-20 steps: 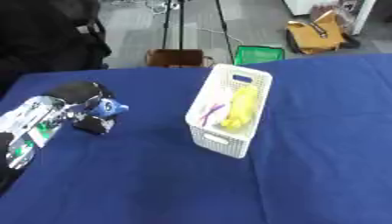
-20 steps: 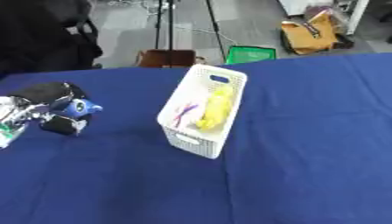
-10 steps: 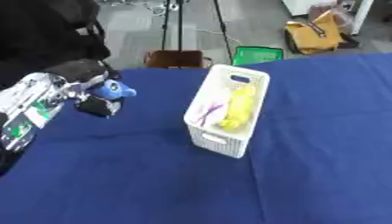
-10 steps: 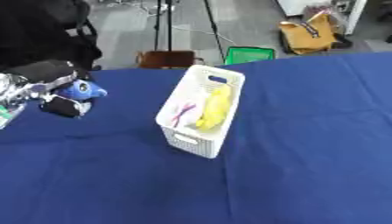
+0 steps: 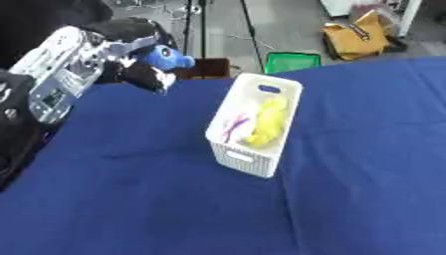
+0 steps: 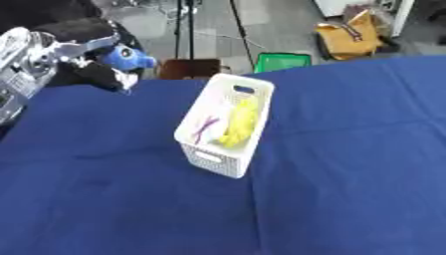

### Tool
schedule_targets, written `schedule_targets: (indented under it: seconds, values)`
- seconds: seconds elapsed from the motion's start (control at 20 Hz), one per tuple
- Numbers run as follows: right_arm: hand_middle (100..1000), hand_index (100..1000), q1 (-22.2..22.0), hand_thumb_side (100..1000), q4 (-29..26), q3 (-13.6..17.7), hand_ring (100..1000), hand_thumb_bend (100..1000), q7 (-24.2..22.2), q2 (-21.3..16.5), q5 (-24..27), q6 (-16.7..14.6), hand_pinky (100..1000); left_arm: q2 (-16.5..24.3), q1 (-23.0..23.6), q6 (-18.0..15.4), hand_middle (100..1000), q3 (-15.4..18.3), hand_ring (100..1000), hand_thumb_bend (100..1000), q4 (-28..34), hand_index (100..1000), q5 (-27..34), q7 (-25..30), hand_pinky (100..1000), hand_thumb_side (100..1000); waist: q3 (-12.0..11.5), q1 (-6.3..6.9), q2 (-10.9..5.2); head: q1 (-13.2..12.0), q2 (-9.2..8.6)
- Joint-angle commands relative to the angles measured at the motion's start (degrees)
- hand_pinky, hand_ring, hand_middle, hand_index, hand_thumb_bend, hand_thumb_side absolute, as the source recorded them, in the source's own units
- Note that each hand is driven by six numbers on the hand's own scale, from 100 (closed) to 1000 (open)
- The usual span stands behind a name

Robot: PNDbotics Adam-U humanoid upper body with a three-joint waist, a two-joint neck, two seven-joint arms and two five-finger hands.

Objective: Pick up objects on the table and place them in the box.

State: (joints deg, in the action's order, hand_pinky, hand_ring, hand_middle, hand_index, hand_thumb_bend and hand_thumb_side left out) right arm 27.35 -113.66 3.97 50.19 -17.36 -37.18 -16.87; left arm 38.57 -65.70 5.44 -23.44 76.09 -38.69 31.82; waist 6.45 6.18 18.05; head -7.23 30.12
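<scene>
We hold a small blue object [image 5: 167, 57] in our left hand [image 5: 139, 69], the fingers curled round it, raised above the far left part of the table [image 5: 139, 199] near its far edge. The left eye view shows more of our left arm [image 5: 61, 74], silver and black, coming in from the left side. In the right eye view the same arm is cut by the left edge, yet the blue object stands out more clearly there against the floor beyond the table. Our right hand shows in neither view.

The white box [image 5: 253, 124] stands near the middle of the table, apart from our hand and to its right. Its long axis runs from the near side towards the far edge, leaning a little to the right at the far end. Inside lies a yellow thing [image 5: 266, 122], lengthwise along the box, with something purple [image 5: 233, 127] beside it on the left.

The blue cloth lies bare round the box: wide open room to the right as far as the right edge, and open room along the near edge. The space between our hand and the box is free as well.

The blue object is rounded, with a lighter tip pointing right, towards the box; we cannot tell more of its shape.
</scene>
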Motion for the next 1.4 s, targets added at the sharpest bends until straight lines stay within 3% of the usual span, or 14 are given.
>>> schedule_targets:
  seconds: [0.05, 0.55, 1.1, 1.4]
  values:
    - [686, 775, 1.1, 838, -0.9, -0.3, 755, 100, 0.2, -0.6, 0.5, -0.9, 778, -1.1, -2.9, -0.1, 603, 1.1, 478, 100, -1.2, 762, 1.0, -0.4, 212, 489, 0.4, 0.00, -1.52, -0.8, -0.04]
    - [686, 775, 2.1, 834, -0.9, -0.7, 755, 100, -0.2, -0.3, 0.9, -1.6, 778, -7.3, -6.8, -1.6, 574, 2.7, 456, 100, -7.1, 746, 1.5, -5.2, 183, 487, 2.5, 1.05, -0.89, -2.1, -1.03]
    - [686, 775, 3.5, 829, -0.9, -1.1, 756, 100, -0.4, 0.1, 1.4, -2.2, 778, -13.1, -7.8, -3.1, 566, 5.4, 456, 100, -14.4, 755, 3.8, -10.5, 183, 497, 4.4, 1.92, 0.09, -3.1, -1.88]
    - [686, 774, 3.8, 828, -0.9, -1.1, 756, 100, -0.4, 0.2, 1.7, -2.3, 778, -14.6, -7.4, -4.3, 609, 6.2, 521, 102, -17.8, 795, 5.0, -10.6, 267, 542, 5.0, 2.11, 0.57, -3.3, -2.13]
